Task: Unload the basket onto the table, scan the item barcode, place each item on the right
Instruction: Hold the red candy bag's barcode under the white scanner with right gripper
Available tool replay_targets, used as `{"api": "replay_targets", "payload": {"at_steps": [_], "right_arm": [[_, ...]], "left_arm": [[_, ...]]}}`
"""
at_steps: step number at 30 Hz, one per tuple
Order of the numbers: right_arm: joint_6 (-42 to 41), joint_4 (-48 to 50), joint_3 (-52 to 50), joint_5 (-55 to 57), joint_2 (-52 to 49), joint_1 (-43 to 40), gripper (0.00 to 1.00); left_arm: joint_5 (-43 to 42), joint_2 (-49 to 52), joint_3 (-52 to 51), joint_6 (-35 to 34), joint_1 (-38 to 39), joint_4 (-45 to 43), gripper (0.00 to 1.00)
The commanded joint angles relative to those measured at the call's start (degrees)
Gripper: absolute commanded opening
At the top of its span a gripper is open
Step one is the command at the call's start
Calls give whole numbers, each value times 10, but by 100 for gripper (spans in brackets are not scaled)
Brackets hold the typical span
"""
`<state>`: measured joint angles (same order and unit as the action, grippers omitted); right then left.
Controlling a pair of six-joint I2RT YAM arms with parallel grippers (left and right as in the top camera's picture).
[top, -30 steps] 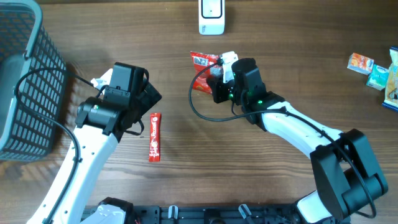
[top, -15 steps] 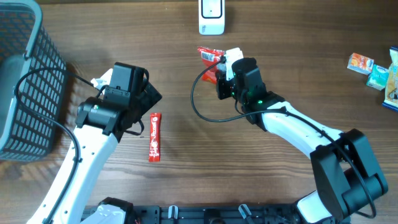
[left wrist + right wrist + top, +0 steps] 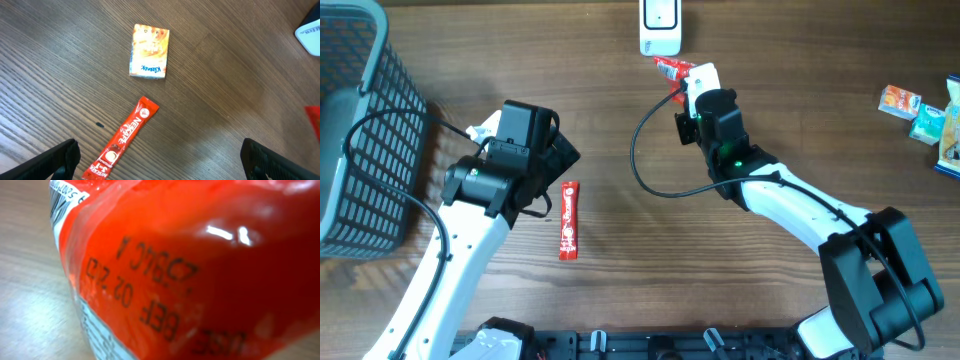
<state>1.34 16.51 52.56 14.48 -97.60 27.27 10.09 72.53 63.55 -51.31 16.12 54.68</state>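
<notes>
Nearest me: Nescafé stick sachet flat on the tabletop, just R of my L arm. L arm is bent over the near-L side. L claw hangs above the stick, fingers wide apart, nothing betw them. Kleenex pocket pack lies just beyond the stick, not touching.

Wire basket sits at far L.

My R arm stretches fwd & leftward across the middle, cable looping off the wrist. R claw is clamped on the red snack packet, whose far end is just beside the scanner at the far edge. On wrist cam the packet fills the view, date print upside down, barcode at top L.

Far R: small orange pack & teal pack, well apart from all this.
</notes>
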Motion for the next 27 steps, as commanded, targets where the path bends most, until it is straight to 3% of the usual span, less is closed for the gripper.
{"api": "replay_targets", "payload": {"at_steps": [1,7,10,15,19,22,27], "right_arm": [[42,55,11,68,-14,-1,4],[170,273,12,161,-61,-2,4],[364,389,59,192,-137,-2,4],[585,416,195,219,-265,-12,4],[699,438,311,238,-346,-24,4],[746,439,378,240,-385,-34,5],[741,360,404,216,-400,-48,5]], "left_arm": [[16,-2,5,3,0,1,100],[16,-2,5,3,0,1,100],[16,-2,5,3,0,1,100],[16,-2,5,3,0,1,100],[16,-2,5,3,0,1,100],[16,-2,5,3,0,1,100],[16,-2,5,3,0,1,100]]}}
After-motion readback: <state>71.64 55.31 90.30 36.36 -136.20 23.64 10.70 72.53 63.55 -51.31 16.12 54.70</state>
